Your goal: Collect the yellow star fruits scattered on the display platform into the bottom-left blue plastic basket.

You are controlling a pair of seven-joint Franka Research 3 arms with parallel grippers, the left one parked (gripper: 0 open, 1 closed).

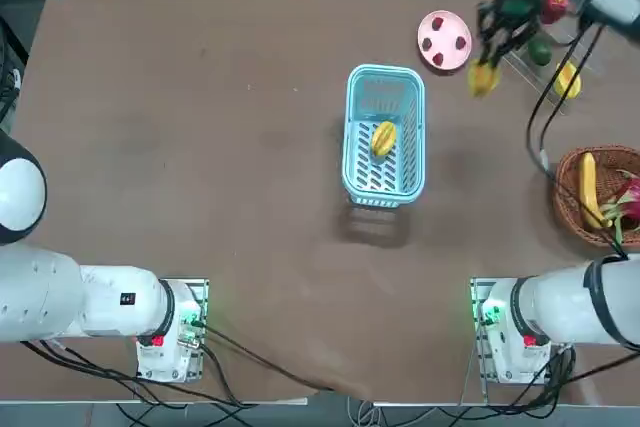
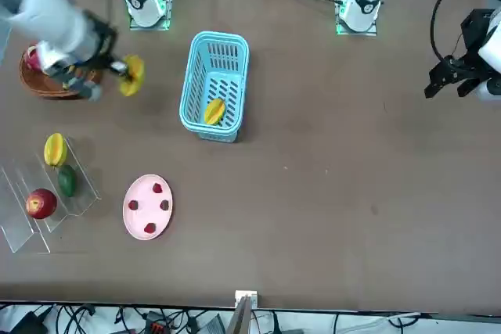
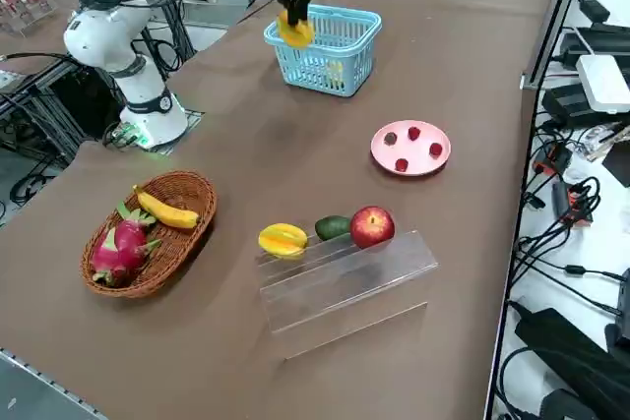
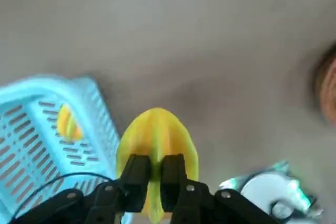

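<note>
Your right gripper (image 4: 155,174), pinched shut on a star fruit (image 4: 156,145), carries it above the table (image 1: 200,147) beside the basket (image 1: 385,137); next, center over it and release.

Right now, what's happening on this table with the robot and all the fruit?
The robot's right arm is carrying a yellow ridged star fruit, pinched in its claw, above the brown table between the clear tiered display rack and the light-blue slatted plastic basket. One star fruit already lies inside that basket. A third sits on the rack beside a green fruit and a red apple.
</note>
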